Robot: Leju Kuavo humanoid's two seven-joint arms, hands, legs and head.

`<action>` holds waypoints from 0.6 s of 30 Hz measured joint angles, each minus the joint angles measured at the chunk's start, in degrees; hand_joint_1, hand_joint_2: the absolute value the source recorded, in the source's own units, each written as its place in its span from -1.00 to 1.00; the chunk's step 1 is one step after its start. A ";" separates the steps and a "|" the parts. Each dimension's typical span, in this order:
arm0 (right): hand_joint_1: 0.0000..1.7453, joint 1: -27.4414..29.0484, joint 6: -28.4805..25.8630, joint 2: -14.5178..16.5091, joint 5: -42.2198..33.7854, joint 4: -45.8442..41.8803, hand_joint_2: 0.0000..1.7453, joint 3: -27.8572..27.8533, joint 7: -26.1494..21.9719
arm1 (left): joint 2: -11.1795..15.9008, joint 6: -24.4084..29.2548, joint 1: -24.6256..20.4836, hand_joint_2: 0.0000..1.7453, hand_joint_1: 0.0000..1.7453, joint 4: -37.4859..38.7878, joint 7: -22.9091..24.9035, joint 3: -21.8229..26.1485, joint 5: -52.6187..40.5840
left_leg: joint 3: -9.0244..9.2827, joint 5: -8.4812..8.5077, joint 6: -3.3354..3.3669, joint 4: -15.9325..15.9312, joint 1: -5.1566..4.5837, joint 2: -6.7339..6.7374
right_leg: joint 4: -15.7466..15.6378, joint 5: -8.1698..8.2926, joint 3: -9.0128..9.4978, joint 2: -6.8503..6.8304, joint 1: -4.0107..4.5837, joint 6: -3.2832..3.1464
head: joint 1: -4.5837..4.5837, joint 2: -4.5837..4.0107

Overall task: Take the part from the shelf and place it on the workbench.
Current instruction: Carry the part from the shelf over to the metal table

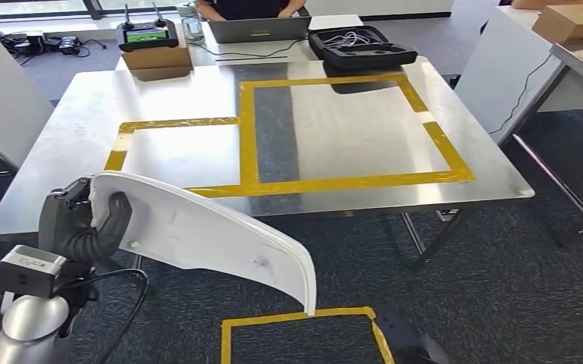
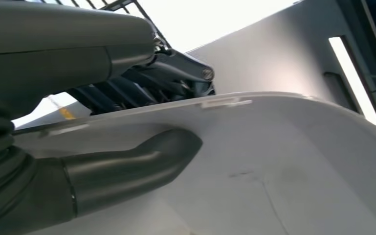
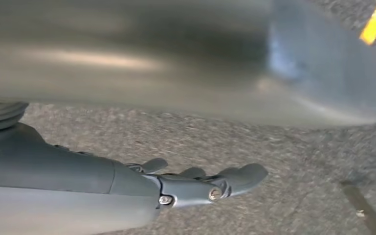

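Ahead of the robot, a steel tabletop (image 1: 197, 91) marked with yellow tape rectangles (image 1: 349, 129) is waiting, while the left hand (image 1: 95, 224) is gripping the white curved part (image 1: 205, 231) at one end. The part's long axis is running rightward, short of the near edge; the right hand (image 3: 200, 183) is hanging over carpet with fingers loosely extended, holding nothing. No legible writing shows.

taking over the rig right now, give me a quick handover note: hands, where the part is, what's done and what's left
Left hand: grips the white curved part at one end, thumb on its inner face, fingers behind its edge.
Right hand: holds nothing, fingers fairly straight and apart, hanging over the carpet.
Part: in the air in front of the robot, short of the near edge of the steel workbench; not touching it.
Done: the part is in hand and the robot faces the workbench with its yellow tape outlines.
Left: bring the part over the workbench, set it down and let go. Which outline is meant I cannot tell.
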 joint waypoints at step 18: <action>-1.00 0.19 0.44 -0.07 0.29 0.10 -1.00 -0.29 -0.19 | 0.48 -0.91 0.33 1.00 1.00 -1.63 2.10 -1.37 -0.16 | 0.86 5.20 2.91 -6.49 0.21 0.04 | 16.57 -9.46 -6.23 0.01 -0.05 3.17 | 0.20 0.01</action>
